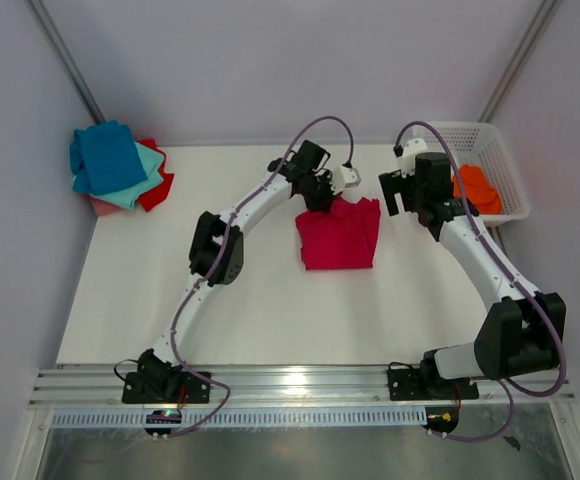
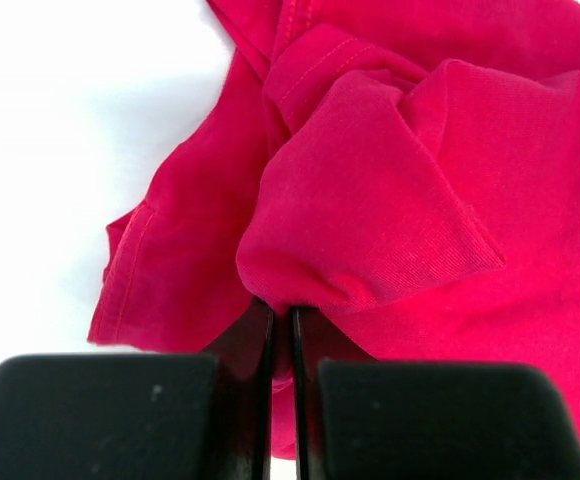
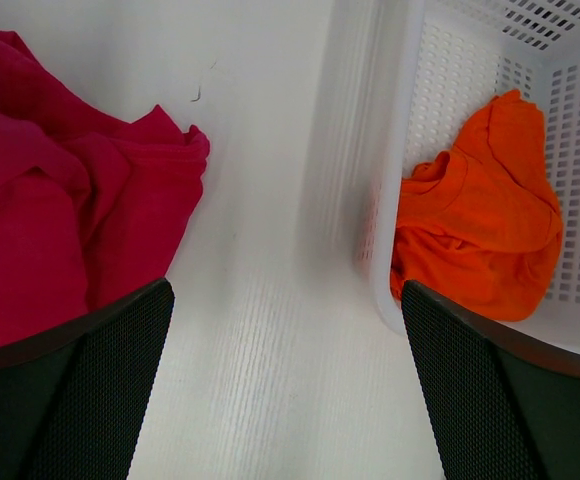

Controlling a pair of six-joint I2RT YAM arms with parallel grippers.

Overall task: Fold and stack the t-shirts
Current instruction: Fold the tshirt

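Observation:
A crimson t-shirt (image 1: pixel 338 235) lies partly folded mid-table. My left gripper (image 1: pixel 319 198) is at its far left corner, shut on a pinched fold of the crimson t-shirt (image 2: pixel 370 200); the fingers (image 2: pixel 253 340) close together on the cloth. My right gripper (image 1: pixel 410 195) is open and empty, hovering between the crimson t-shirt (image 3: pixel 60 230) and the basket. An orange t-shirt (image 1: pixel 477 189) lies crumpled in the basket, also in the right wrist view (image 3: pixel 475 240). A stack of folded tees, blue (image 1: pixel 106 157) on top over teal (image 1: pixel 140 185) and red (image 1: pixel 158 190), sits at the far left.
The white lattice basket (image 1: pixel 493 152) stands at the far right; its wall (image 3: pixel 395 150) is just right of my right gripper. Metal poles rise at both back corners. The arm bases sit on the rail at the near edge.

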